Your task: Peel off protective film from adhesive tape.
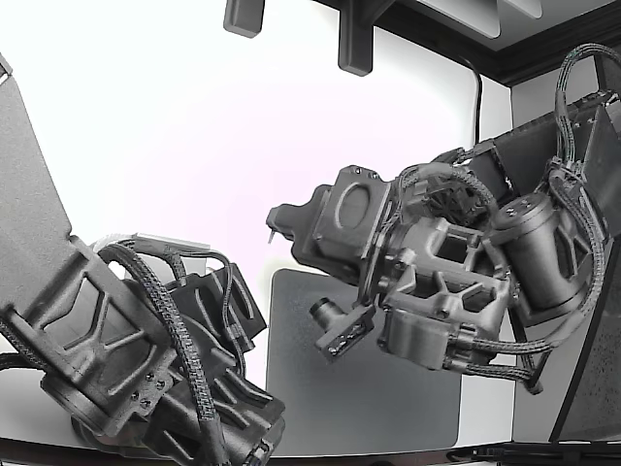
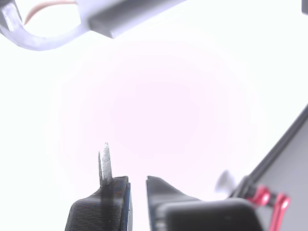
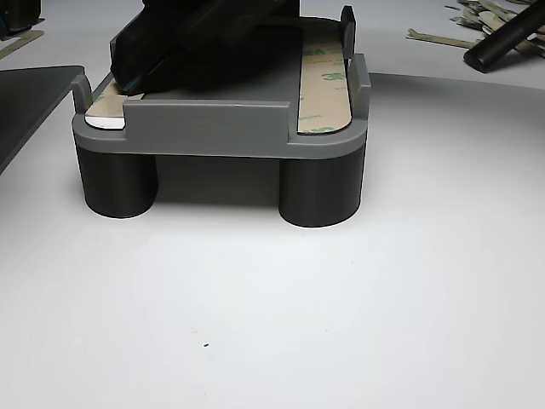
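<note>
My gripper [image 2: 137, 179] has its two dark fingers a narrow gap apart, with nothing between them. A thin pointed metal blade stands up from the tip of one finger. In the exterior view the gripper [image 1: 275, 221] hangs in the air over the white table, pointing to that view's left, with the blade [image 1: 269, 234] at its tip. In the other view a grey fixture [image 3: 213, 128] on round legs carries a tan tape strip [image 3: 324, 81] along one side and another strip [image 3: 106, 106] on the opposite side.
A second arm [image 1: 126, 340] fills the exterior view's lower left; its dark gripper [image 3: 196, 38] rests on the fixture. A dark mat [image 1: 359, 388] lies below my arm. Several peeled strips [image 3: 477, 15] and a black rod [image 3: 502, 38] lie behind the fixture.
</note>
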Robot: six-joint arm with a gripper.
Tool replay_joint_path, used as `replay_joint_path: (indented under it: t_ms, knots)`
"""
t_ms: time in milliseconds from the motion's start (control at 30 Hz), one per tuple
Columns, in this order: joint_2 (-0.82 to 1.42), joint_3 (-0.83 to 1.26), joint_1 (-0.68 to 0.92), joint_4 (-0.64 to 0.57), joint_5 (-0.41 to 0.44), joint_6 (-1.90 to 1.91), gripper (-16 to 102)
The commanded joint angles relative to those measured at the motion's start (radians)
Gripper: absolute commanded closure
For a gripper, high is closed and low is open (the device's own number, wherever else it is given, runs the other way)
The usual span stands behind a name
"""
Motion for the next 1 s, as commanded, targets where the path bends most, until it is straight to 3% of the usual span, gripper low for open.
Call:
replay_joint_path:
  t_ms: [0,67,133,200,300,367,500,600,700,833,967]
  knots:
    - [0.164,0.012,-0.061,-0.003,-0.034,0.132,49]
    - [0.258,0.035,-0.137,-0.023,-0.092,0.150,34]
    - [0.336,0.049,-0.210,-0.041,-0.143,0.175,32]
    - [0.391,0.048,-0.279,-0.055,-0.199,0.235,17]
    - [0.443,0.025,-0.396,-0.037,-0.304,0.295,8]
    - [0.495,0.028,-0.445,-0.060,-0.374,0.367,-14]
    - [0.589,0.098,-0.526,-0.176,-0.488,0.514,-14]
    - [0.621,0.190,-0.528,-0.281,-0.497,0.684,-14]
    - [0.666,0.242,-0.551,-0.267,-0.497,0.776,-14]
    - [0.738,0.353,-0.727,-0.273,-0.627,0.729,-14]
    - [0.738,0.411,-0.801,-0.273,-0.692,0.718,-14]
